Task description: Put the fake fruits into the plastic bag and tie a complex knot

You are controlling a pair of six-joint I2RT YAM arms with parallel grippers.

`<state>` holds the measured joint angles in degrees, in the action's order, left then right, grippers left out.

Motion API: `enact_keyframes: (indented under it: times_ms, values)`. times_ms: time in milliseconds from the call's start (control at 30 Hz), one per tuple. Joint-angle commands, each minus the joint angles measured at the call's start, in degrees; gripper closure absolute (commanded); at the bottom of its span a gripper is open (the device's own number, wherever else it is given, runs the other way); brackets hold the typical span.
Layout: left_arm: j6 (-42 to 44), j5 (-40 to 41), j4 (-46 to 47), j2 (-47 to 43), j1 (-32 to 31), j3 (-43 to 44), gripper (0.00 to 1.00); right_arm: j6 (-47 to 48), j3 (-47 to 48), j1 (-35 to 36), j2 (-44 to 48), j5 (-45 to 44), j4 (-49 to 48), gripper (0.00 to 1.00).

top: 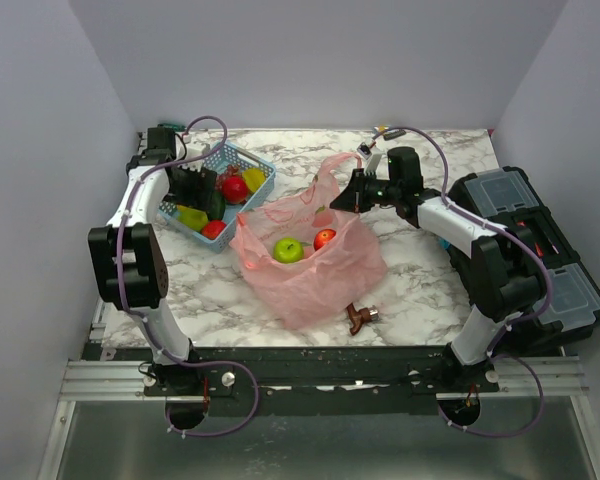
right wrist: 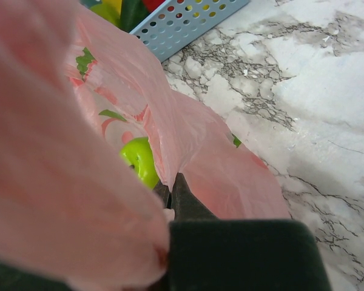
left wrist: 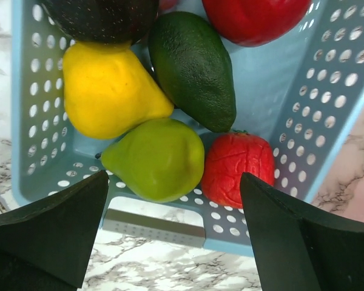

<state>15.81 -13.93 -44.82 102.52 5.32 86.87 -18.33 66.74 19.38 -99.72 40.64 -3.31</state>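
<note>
The pink plastic bag [top: 315, 262] lies open mid-table with a green apple [top: 288, 249] and a red fruit [top: 324, 238] inside. My right gripper [top: 352, 197] is shut on the bag's rim [right wrist: 170, 151] and holds it up; the green apple [right wrist: 141, 160] shows inside. My left gripper [top: 202, 192] is open above the light-blue basket [top: 252, 160]. In the left wrist view, a green pear [left wrist: 158, 159], a red strawberry-like fruit [left wrist: 238, 168], a yellow pear [left wrist: 106, 88], a dark green avocado [left wrist: 194, 66], a red fruit [left wrist: 255, 18] and a dark fruit [left wrist: 103, 18] lie in the basket [left wrist: 327, 91]. No knot shows.
A black toolbox [top: 535, 240] stands at the right edge. A small brown object [top: 359, 317] lies near the table's front edge, just before the bag. Grey walls close in the left, right and back.
</note>
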Motion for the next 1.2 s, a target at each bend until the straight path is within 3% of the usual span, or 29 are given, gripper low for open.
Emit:
enact_keyframes:
  times_ms: [0,367,467,533,733,1000,1167]
  values:
    - [-0.5,2.0,1.1,3.3,0.4,1.4,0.13,1.2,-0.6,-0.3,1.3,0.5,1.4,0.99]
    - [-2.8,5.1,-0.1,10.3,0.4,3.9,0.13,1.7,0.1,-0.3,0.7,0.4,2.2,0.99]
    - [-3.1,4.8,-0.4,10.6,0.4,3.8,0.16,1.9,0.2,-0.3,0.5,0.4,2.3,0.99]
    - [-3.2,4.1,-0.7,10.3,0.4,3.8,0.24,1.8,0.2,-0.3,0.4,0.4,2.3,0.99]
    - [-4.5,0.0,-1.0,3.7,0.4,3.2,0.49,1.9,0.1,-0.3,0.1,0.3,2.3,0.99]
    - [-3.3,-5.3,-1.3,-7.1,-2.7,4.7,0.57,1.5,0.5,-0.3,-0.5,0.3,1.8,0.99]
    - [-3.9,-11.4,-0.4,-12.4,-9.6,4.1,0.62,1.3,0.7,-0.3,-0.7,0.4,1.7,0.99]
